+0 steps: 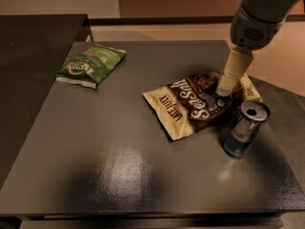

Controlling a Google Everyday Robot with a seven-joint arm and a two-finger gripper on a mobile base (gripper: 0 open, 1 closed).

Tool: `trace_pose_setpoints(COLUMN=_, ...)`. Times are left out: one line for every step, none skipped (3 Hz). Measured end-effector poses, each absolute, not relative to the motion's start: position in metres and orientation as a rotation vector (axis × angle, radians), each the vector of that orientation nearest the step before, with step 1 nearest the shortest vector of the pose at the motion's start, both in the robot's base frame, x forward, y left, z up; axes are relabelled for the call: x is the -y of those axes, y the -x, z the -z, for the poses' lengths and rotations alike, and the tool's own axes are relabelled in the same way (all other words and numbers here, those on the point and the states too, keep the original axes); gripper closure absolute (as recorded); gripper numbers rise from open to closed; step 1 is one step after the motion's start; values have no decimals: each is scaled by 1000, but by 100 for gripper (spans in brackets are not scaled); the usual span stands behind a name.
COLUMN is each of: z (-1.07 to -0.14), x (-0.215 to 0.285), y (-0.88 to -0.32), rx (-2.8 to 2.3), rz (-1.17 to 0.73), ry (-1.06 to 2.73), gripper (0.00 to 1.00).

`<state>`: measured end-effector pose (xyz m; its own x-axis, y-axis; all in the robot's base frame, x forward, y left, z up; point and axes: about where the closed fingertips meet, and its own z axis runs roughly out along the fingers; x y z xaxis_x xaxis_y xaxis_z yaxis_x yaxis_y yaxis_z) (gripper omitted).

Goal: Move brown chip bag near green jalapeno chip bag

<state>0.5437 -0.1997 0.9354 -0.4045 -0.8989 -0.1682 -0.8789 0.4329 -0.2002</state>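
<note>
At the far left of the surface (119, 175) lies the green jalapeno chip bag (90, 66), flat; well apart, right of centre, lies the brown chip bag (190, 106) — cream end toward the left; the gripper (223, 90) points down onto its right part — whether it grips cannot be told; a drink can (245, 128) stands upright just beside the bag's right edge.
</note>
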Motion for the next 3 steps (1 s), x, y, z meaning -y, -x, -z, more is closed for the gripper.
trace_pose_setpoints(z=-920, x=211, y=-561, rx=-2480, rz=121, ry=1515, gripper=0)
trace_pose_setpoints(z=-900, x=224, y=-572, rx=-2537, rz=105, ry=1488, gripper=0)
trace_pose_setpoints(z=-881, x=232, y=-576, rx=-2591, rz=84, ry=1474, gripper=0)
